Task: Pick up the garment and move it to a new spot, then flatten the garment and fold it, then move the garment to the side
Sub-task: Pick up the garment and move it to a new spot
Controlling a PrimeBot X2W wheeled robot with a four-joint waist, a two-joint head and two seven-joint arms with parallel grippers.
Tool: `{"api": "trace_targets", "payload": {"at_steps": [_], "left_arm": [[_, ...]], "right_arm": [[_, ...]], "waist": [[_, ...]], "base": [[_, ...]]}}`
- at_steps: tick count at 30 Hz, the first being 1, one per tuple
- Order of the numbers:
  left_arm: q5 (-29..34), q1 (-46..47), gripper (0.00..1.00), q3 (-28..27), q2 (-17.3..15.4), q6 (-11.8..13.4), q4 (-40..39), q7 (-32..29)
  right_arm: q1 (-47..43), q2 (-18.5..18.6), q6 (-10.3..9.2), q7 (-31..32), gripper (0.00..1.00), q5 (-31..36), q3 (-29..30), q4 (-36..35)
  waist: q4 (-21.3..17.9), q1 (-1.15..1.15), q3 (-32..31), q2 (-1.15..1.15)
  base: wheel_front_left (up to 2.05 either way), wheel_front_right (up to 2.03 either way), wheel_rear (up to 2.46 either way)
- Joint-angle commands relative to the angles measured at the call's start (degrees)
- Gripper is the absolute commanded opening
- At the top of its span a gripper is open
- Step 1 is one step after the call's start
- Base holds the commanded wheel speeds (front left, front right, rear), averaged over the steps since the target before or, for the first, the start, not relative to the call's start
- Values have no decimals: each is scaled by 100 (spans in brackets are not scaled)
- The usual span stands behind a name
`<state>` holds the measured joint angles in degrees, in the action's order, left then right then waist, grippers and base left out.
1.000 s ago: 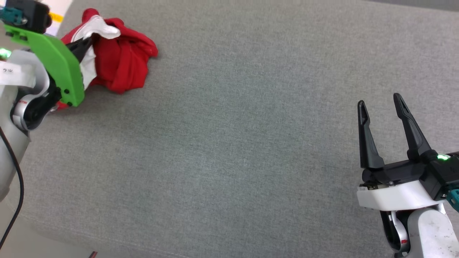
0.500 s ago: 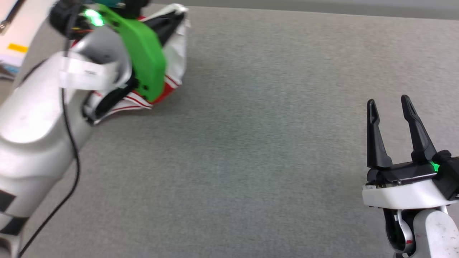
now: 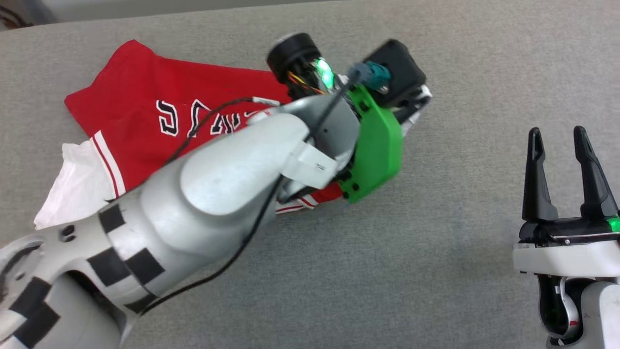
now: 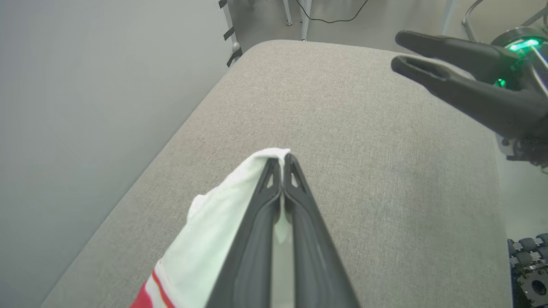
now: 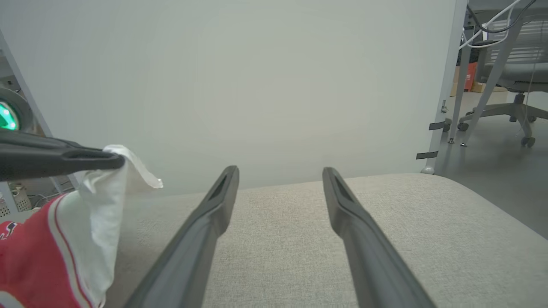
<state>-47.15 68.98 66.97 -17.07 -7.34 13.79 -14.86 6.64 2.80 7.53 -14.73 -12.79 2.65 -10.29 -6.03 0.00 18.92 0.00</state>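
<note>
At the upper left of the head view the shirt (image 3: 145, 121) lies spread on the grey bench (image 3: 387, 266), red body and black lettering up, with one white sleeve (image 3: 72, 184) flat at the left edge. My left forearm (image 3: 218, 194) crosses over it toward the upper middle. There the left claw (image 4: 280, 160) is clenched on the other white sleeve, and the wrist view shows the cloth pinched only near the fingertips.

That thin hold is my main worry. Most of the shirt rests on rough fabric, so I judge that a quick pull could drag the sleeve out of the jaws, or stretch it while the body bunches up. The loose black cable (image 3: 232, 252) along the forearm hangs close to the cloth and might snag.

At the lower right the right claw (image 3: 557, 133) stands released and empty. A long sweep to the right could bring the two claws together.
</note>
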Motion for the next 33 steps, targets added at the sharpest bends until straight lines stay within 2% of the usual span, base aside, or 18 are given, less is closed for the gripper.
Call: {"api": "trace_targets", "payload": {"at_steps": [1, 4, 8, 11, 16, 22, 23, 24, 27, 28, 33], "left_arm": [[-94, 101, 0, 170, 137, -14, 88, 59], [-126, 55, 0, 500, 429, -14, 263, 110], [-79, -137, 0, 625, 755, -14, 428, 106], [252, -581, 0, 635, 1062, -14, 407, -243], [799, -1383, 0, 637, 1237, -14, 670, -721], [1114, -1765, 0, 638, 1283, -14, 1148, -671], [1142, -1785, 47, 638, 1295, -14, 1234, -569], [1166, -1779, 100, 638, 1308, -14, 1284, -441], [1208, -1669, 100, 638, 1366, -14, 1377, 108], [1165, -1473, 100, 638, 1400, -14, 1387, 787], [894, -1192, 100, 536, 1416, -8, 1577, 2081]], "right_arm": [[103, 9, -4, -27, 100, -36, 32, -40], [168, 9, -4, -27, 100, -82, 128, -68], [242, 8, -4, -27, 100, -118, 170, -93], [329, 8, -4, -27, 100, -145, 147, -107], [455, 8, -4, -27, 100, -177, 106, -100], [466, 8, -4, -27, 100, -168, 93, -64], [463, 8, -4, -27, 100, -161, 90, -53], [456, 8, -4, -27, 100, -152, 97, -43], [417, 8, -4, -27, 100, -103, 120, -22], [355, 8, -4, -27, 100, -34, 154, -4], [197, 8, -4, -27, 100, 84, 164, 24]], "waist": [[-350, 0, 264, 0], [-460, 0, 404, 0], [-540, 0, 596, 0], [-609, 0, 788, 0], [-715, 0, 969, 0], [-724, 0, 991, 0], [-711, 0, 972, 0], [-688, 0, 944, 0], [-576, 0, 804, 0], [-423, 0, 590, 0], [-158, 0, 126, 0]], "base": [[0, 0, 0], [0, 0, 0], [0, 0, 0], [0, 0, 0], [0, 0, 0], [0, 0, 0], [0, 0, 0], [0, 0, 0], [0, 0, 0], [0, 0, 0], [0, 0, 0]]}}
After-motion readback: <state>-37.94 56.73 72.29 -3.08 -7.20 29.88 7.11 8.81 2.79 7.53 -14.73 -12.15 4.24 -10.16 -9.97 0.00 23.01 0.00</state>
